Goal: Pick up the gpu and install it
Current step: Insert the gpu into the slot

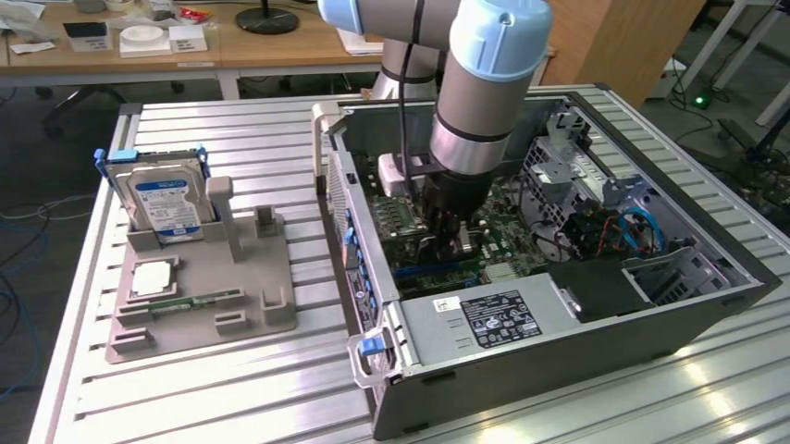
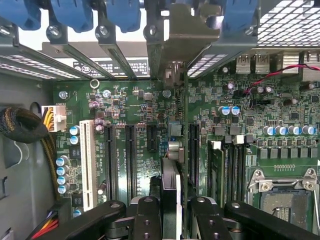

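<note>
My gripper point(image 1: 445, 236) reaches down inside the open computer case point(image 1: 691, 310), just above the green motherboard point(image 1: 500, 245). It is shut on the gpu point(image 2: 172, 185), which I see edge-on between the two black fingers point(image 2: 146, 220). The card runs away from the fingers to its pale metal end bracket point(image 2: 192, 35), which stands at the case's rear slot openings. Black expansion slots point(image 2: 131, 160) lie on both sides of the card's edge. Whether the card's connector is seated in a slot is hidden by the card itself.
A grey parts holder point(image 1: 247, 296) on the slatted table holds a silver hard drive with a blue label point(image 1: 166, 199), a CPU point(image 1: 151, 277) and a green memory stick point(image 1: 198, 301). The power supply point(image 1: 494, 319), cables point(image 1: 617, 231) and blue bracket clips point(image 2: 75, 12) crowd the case.
</note>
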Available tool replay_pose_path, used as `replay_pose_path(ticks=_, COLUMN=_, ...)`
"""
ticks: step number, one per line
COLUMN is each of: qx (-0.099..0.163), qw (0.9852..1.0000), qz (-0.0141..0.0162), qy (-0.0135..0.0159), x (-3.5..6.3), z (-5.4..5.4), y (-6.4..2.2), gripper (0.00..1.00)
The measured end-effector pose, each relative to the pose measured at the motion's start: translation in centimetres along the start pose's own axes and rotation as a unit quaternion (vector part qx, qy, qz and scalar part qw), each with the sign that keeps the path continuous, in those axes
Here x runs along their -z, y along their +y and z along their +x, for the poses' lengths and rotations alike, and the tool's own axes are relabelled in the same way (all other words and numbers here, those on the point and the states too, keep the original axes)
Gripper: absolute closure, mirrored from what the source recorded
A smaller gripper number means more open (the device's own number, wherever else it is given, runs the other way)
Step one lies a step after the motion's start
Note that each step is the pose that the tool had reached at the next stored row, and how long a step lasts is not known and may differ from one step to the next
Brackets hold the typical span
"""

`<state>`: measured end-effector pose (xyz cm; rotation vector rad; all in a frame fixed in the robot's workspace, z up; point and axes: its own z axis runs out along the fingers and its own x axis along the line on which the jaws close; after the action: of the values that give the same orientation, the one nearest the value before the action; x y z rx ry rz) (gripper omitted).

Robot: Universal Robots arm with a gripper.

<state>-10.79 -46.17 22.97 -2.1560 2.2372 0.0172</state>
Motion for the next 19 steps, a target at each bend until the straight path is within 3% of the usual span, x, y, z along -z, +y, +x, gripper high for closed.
replay_pose_path(ticks=19, qx=0.0, qw=1.0, qz=-0.0001, qy=-0.0009, x=-0.58, z=0.02, y=0.01, gripper=0.73)
